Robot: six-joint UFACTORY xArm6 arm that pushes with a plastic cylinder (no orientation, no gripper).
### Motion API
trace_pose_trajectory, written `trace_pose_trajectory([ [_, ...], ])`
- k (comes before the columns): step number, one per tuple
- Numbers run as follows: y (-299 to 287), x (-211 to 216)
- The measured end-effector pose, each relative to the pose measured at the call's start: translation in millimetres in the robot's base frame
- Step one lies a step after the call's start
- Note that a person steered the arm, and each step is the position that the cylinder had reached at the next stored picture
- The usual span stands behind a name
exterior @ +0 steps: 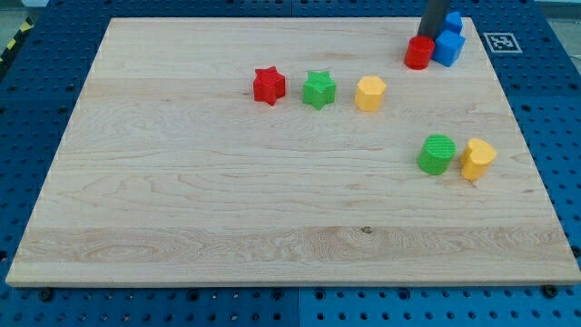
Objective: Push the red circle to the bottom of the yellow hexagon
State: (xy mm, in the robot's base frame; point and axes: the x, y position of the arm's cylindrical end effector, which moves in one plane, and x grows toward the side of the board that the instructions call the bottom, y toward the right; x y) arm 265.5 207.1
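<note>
We are seeing my tip (pixel 428 36) crowding the red circle (pixel 418 53) against blue blocks (pixel 448 43); open board is lying between it and the yellow hexagon (pixel 369 93), the green star (pixel 319 89) flanking its left.

The dark rod comes down from the view's top right, nearly upright; its tip (pixel 428 36) touches the board.

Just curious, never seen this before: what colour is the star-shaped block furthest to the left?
Red: the red star, clear in the camera view.

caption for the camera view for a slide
My tip meets the red circle beside blue blocks, far from the yellow hexagon.
</note>
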Motion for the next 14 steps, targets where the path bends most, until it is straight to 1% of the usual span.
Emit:
trace_pose_trajectory([
  [1,0.0,23.3],
  [2,-6.9,31.3],
  [8,-80.5,30.7],
  [9,-83.6,34.4],
  [11,-79.1,67.7],
  [12,-72.7,91.1],
  [13,-67.5,100.2],
  [14,-67.2,77.4],
])
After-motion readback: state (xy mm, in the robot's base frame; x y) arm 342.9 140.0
